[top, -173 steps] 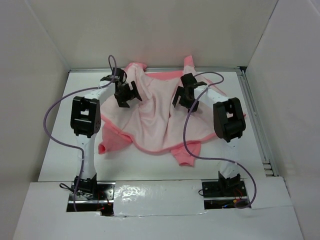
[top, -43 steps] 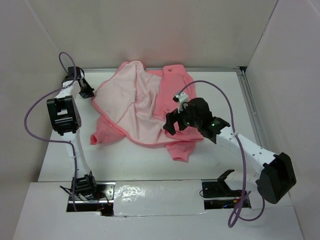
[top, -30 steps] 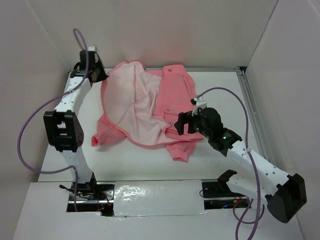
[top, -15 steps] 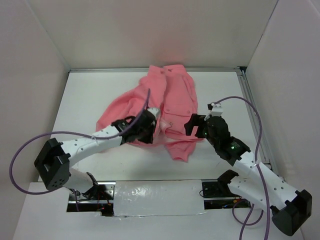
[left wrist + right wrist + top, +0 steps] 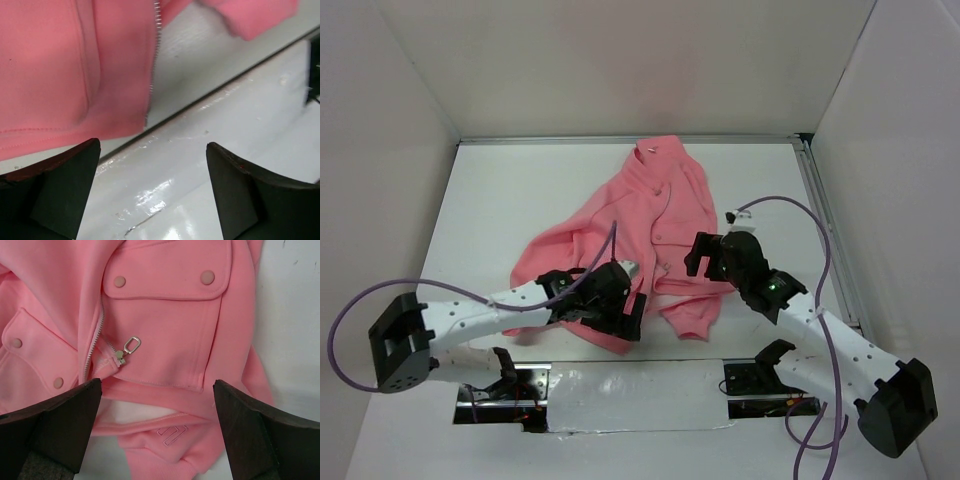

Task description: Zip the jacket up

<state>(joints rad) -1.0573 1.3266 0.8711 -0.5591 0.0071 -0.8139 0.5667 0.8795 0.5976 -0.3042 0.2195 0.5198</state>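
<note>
The white table (image 5: 490,200) stretches out under both my arms. The soft salmon-pink fleece jacket (image 5: 665,195) lies on it, salmon side up, with its collar far beyond both grippers and its hem on the near side. The front halves are folded in to meet, so the laying-out looks done to me. The zipping itself I judge not yet started.

My left gripper (image 5: 152,147) hangs low over the near strip of table, fingers spread wide and nothing between them. The jacket's hem corner sits just ahead of the finger at the left of my wrist view. A row of pale metal zipper teeth (image 5: 154,60) runs away from me along that front edge and ends just ahead of the gap. As far as I can see, that edge is loose and joined to nothing.

My right gripper (image 5: 157,385) hovers above the lower front of the jacket, likewise wide apart and empty. Ahead of its gap lies a square pocket flap with two round snaps (image 5: 170,270). A little left of the gap's middle, the small silver pull tab (image 5: 131,344) rests flat on its slider, low on the zip, with one row of teeth showing beyond it.

I cannot tell whether both sides are already seated in the slider. What remains, I reckon, is to seat them if they are not, steady the hem, pinch the tab and draw it toward the collar.
</note>
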